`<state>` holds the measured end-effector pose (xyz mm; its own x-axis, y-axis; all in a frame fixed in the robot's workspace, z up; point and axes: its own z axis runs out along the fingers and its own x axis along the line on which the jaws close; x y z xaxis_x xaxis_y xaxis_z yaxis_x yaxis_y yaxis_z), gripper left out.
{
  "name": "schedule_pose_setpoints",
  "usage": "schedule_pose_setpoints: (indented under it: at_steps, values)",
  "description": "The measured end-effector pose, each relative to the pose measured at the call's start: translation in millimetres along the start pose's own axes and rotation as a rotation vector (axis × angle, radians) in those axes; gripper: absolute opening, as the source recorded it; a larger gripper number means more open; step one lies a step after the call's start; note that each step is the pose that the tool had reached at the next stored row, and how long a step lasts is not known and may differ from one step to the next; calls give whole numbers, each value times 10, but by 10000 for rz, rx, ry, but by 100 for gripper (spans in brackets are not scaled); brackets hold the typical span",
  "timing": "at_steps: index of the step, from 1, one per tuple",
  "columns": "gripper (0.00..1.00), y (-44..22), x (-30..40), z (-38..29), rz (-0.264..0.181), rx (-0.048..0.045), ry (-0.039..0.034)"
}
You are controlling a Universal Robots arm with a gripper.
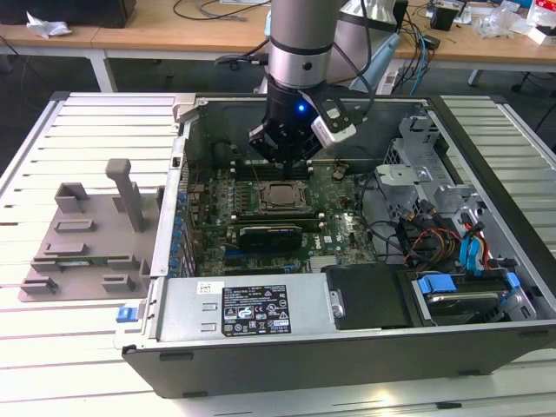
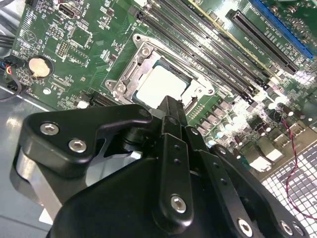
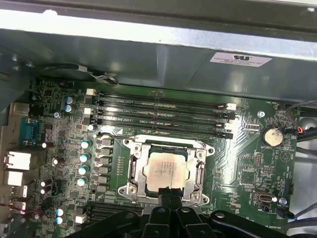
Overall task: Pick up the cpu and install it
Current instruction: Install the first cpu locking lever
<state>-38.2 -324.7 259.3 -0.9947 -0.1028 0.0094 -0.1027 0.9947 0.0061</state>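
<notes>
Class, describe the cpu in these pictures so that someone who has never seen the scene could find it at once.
Find the open computer case, then the green motherboard inside it. Near the board's middle is a square metal-framed socket, and the cpu lies within that frame. It is the one flat, pale silvery square, unlike the long dark memory slots beside it.

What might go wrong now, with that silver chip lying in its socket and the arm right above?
The pincer hangs close over the edge of the cpu, which lies in the socket. A push down off-centre might tilt it or scratch its top. A sideways slip might knock the socket or the memory slots close by.
</notes>
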Motion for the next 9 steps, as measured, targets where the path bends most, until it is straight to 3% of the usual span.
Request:
schedule_pose_setpoints:
  at_steps: [4, 9]
  values:
    - [11, 5, 25, -1, -1, 2, 2]
    - [11, 35, 203, 1, -1, 1, 1]
